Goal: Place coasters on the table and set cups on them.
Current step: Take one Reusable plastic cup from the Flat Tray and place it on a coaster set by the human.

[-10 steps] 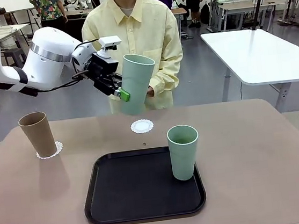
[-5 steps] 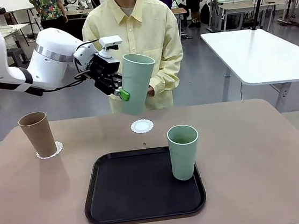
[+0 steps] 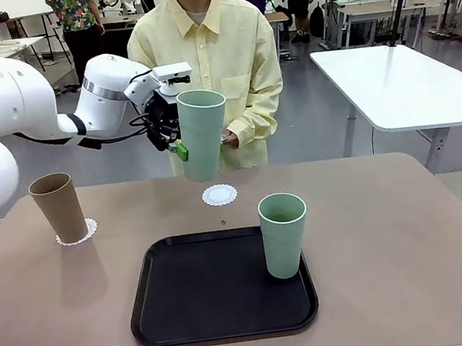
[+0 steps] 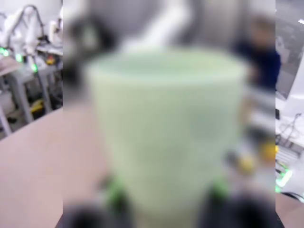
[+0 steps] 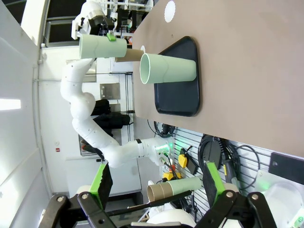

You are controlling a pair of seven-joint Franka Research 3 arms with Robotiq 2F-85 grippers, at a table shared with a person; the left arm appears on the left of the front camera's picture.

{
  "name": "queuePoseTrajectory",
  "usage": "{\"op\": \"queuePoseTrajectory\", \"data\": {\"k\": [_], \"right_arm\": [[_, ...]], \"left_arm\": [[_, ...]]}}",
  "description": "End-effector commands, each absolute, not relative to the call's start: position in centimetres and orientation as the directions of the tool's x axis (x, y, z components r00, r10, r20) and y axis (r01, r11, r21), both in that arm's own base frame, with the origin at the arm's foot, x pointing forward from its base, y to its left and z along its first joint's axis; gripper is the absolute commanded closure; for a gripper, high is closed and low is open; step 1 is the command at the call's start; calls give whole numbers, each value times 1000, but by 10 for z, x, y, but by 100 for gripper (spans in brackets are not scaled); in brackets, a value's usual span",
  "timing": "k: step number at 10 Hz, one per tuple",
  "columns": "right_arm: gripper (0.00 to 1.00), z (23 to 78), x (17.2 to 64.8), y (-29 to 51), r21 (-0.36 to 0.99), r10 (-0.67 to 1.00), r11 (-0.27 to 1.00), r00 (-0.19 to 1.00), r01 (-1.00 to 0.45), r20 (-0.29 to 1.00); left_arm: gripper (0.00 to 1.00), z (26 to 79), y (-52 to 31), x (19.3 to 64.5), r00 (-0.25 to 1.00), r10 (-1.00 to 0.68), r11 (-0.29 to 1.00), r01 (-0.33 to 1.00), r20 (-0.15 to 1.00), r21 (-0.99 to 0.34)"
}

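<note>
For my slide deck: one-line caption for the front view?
Left gripper holds a green cup aloft near a bare coaster; a second green cup stands on the black tray.

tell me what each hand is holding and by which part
The left hand holds a sage green cup by its side wall, below the middle. The right hand is open and holds nothing.

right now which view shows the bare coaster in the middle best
The front view: the bare coaster lies flat on the table, scalloped edge clear. The right wrist view catches the coaster small near the top edge. The left wrist view is blurred, close on the held green cup.
</note>
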State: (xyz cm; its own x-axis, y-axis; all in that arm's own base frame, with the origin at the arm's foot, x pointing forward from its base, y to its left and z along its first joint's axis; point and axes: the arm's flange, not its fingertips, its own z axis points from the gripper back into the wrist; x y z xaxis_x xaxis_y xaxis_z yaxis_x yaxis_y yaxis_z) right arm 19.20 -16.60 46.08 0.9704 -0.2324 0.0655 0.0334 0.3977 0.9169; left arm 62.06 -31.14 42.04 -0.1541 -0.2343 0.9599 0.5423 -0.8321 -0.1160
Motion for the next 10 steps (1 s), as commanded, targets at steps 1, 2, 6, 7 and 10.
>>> {"op": "queuePoseTrajectory", "data": {"k": [1, 2, 6, 7, 10], "right_arm": [[0, 460, 193, -167, 923, -225, 385, 971, 10, 83], [0, 460, 193, -167, 923, -225, 385, 971, 10, 83], [0, 460, 193, -167, 923, -225, 385, 971, 10, 83], [0, 460, 193, -167, 923, -225, 385, 971, 10, 83], [0, 460, 193, -167, 923, -225, 385, 971, 10, 83]], "left_arm": [[17, 422, -329, 659, -174, -224, -850, 517, 959, -105], [17, 417, -336, 667, -185, -217, -847, 523, 959, -91], [17, 414, -343, 702, -236, -228, -746, 665, 945, -14], [17, 418, -341, 715, -250, -240, -721, 693, 938, 0], [17, 433, -331, 732, -289, -292, -623, 781, 912, 48]]}}
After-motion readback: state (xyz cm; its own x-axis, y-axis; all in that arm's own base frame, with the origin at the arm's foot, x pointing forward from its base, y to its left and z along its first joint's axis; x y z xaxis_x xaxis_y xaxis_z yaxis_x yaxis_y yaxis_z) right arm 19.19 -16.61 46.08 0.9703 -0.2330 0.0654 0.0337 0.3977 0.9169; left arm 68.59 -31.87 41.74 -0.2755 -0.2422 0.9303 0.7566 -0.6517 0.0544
